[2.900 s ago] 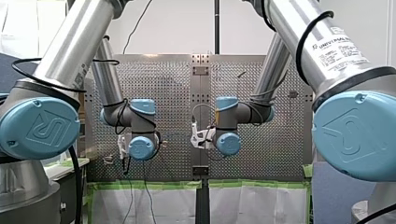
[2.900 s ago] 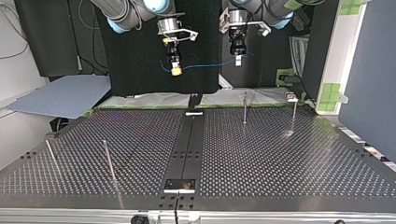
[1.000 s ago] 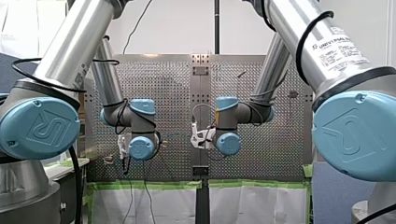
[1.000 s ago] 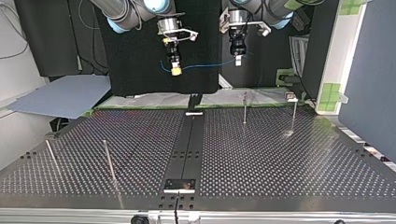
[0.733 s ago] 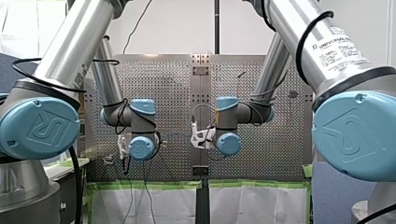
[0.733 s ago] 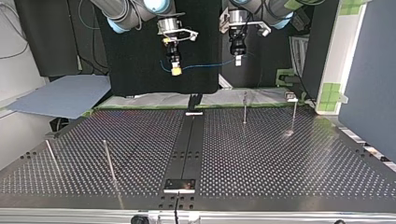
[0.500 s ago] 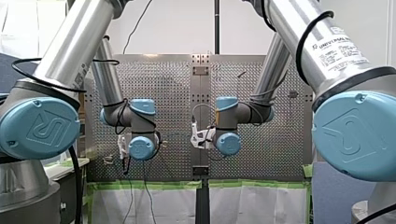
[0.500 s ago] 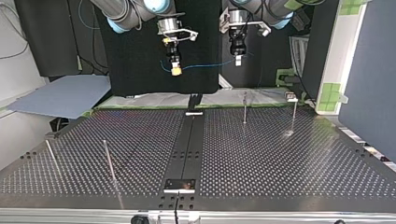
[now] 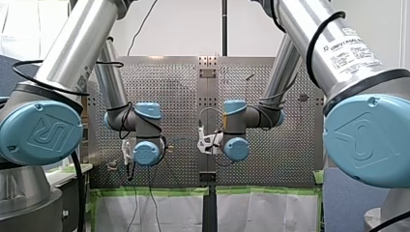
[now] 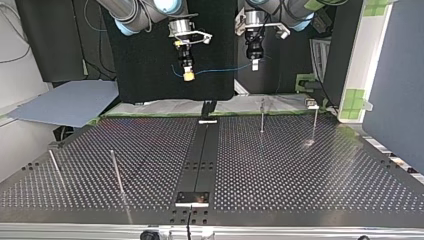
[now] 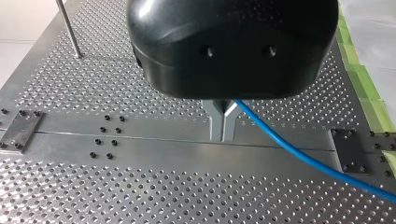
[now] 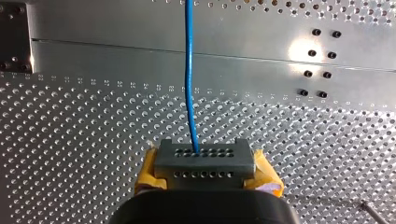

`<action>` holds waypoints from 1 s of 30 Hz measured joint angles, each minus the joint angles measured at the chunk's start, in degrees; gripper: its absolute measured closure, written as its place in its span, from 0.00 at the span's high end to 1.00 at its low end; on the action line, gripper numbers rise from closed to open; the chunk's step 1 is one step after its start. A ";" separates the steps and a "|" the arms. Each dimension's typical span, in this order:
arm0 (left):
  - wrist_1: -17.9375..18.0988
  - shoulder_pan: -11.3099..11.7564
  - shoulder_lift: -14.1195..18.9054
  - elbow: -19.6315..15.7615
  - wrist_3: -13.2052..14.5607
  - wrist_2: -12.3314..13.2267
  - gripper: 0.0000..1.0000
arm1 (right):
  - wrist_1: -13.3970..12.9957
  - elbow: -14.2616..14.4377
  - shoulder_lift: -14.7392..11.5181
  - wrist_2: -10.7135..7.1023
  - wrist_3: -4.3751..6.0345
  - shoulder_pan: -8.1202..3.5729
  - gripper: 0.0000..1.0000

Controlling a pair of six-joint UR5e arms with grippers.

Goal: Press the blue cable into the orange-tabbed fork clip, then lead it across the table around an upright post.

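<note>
In the top view both arms come in at the upper middle of the frame, above the far edge of the perforated bench point(image 10: 300, 170). My right end effector point(image 10: 188, 75), just left of centre, has its yellow pads closed on the blue cable point(image 10: 220, 70). My left end effector point(image 10: 255, 64), just right of centre, is black and grips the same cable. The cable spans the gap between them in a shallow sag, well clear of the bench. In the left wrist view the metal fingers point(image 11: 217, 122) are pressed together, and the cable leaves from beside them and slants off over the bench. In the right wrist view the cable runs straight ahead from the grey fingertip block between the yellow pads. Upright posts point(image 10: 262, 116) stand on the bench: two right of centre near its far edge, two at the lower left.
</note>
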 joint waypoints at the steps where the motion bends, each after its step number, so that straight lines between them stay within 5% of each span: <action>1: 0.00 0.00 0.00 0.00 0.00 0.00 0.00 | 0.00 0.00 0.00 0.00 0.00 0.00 0.00; 18: 0.00 -0.06 0.06 0.01 0.05 0.00 0.00 | 0.20 -0.19 0.22 0.00 -0.15 0.10 0.00; 30: 0.00 -0.09 0.09 0.00 0.09 0.00 0.00 | 1.92 -0.77 6.14 0.00 -0.44 0.26 0.00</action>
